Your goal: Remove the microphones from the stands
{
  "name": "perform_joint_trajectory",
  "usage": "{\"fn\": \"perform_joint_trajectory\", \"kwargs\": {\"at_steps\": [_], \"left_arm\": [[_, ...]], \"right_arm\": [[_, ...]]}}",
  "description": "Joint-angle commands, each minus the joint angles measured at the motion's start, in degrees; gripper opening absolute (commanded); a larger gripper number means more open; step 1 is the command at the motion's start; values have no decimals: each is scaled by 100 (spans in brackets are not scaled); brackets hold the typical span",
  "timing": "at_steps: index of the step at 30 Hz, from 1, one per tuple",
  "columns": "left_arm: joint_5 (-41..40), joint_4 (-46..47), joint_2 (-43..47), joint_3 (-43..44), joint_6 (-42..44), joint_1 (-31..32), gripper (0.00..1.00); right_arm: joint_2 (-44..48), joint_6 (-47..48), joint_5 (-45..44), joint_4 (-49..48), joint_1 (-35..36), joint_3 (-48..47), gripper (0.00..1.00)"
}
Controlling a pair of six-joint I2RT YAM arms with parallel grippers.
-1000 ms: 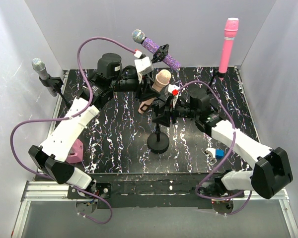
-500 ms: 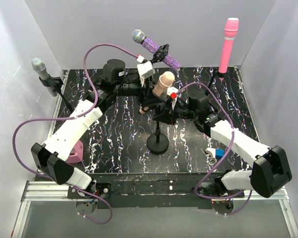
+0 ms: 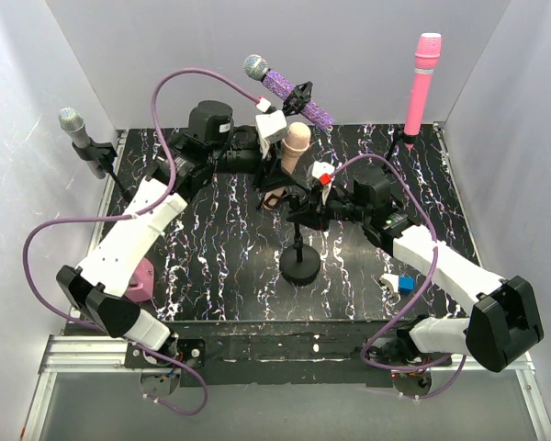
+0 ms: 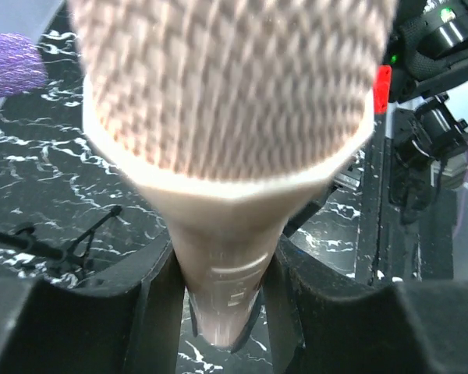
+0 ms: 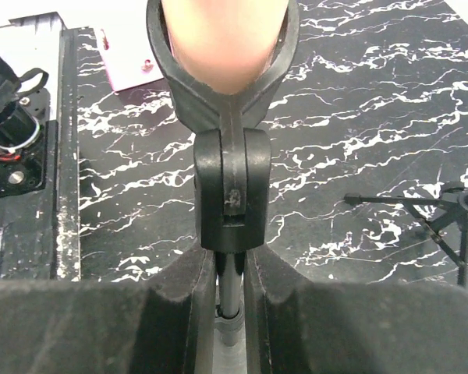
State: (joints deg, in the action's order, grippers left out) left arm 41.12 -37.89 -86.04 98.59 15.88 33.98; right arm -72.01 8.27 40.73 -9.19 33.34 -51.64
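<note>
The beige microphone (image 3: pixel 296 140) stands nearly upright over the table's middle, its tail still inside the ring clip (image 5: pixel 222 78) of the black stand (image 3: pixel 300 266). My left gripper (image 3: pixel 277 165) is shut on the microphone's tapered body (image 4: pixel 226 265), with the mesh head (image 4: pixel 226 78) filling the left wrist view above the fingers (image 4: pixel 160 312). My right gripper (image 3: pixel 305 209) is shut on the stand's thin pole (image 5: pixel 232 280) just under the clip joint. The beige tail (image 5: pixel 222 35) shows inside the ring in the right wrist view.
A purple microphone (image 3: pixel 289 89) on a stand is at the back centre, a pink one (image 3: pixel 422 83) at back right and a silver one (image 3: pixel 78 133) at far left. A pink block (image 3: pixel 142 280) lies front left and a small blue cube (image 3: pixel 406 283) front right.
My left gripper has turned the microphone more upright. The stand base has slid slightly right with my right gripper.
</note>
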Motion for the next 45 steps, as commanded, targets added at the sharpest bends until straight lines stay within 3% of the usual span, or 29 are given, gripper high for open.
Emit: {"fn": "perform_joint_trajectory", "kwargs": {"at_steps": [1,6,16,22,26,29,30,37,41,45], "left_arm": [[-894,-244,387,1222,240,-154,0],[-1422,-517,281,1804,652,-163,0],[-2468,-887,474,2050,1172,-163,0],[-2312,-861,483,2007,1137,-163,0],[-1846,-764,413,2033,760,-163,0],[-1635,-597,307,2051,391,-163,0],[-1547,-536,290,2007,294,-155,0],[-1353,299,176,1453,-734,-163,0],[-1178,659,-26,1391,-1367,-163,0],[-879,783,-176,1409,-1833,-163,0]], "right_arm": [[56,341,-162,32,-170,-83,1],[-129,386,-206,-91,-197,-259,1],[-770,219,-39,-654,-153,-1032,1],[-912,227,14,-480,-117,-1112,1],[-526,306,-196,363,-126,-1234,48],[27,333,-189,1356,-214,-1655,73],[194,324,-162,1646,-249,-1805,77],[724,-123,-22,2747,-267,-2859,82],[338,-747,199,2598,-215,-3431,83],[-6,-792,-12,2247,-56,-3660,85]]}}
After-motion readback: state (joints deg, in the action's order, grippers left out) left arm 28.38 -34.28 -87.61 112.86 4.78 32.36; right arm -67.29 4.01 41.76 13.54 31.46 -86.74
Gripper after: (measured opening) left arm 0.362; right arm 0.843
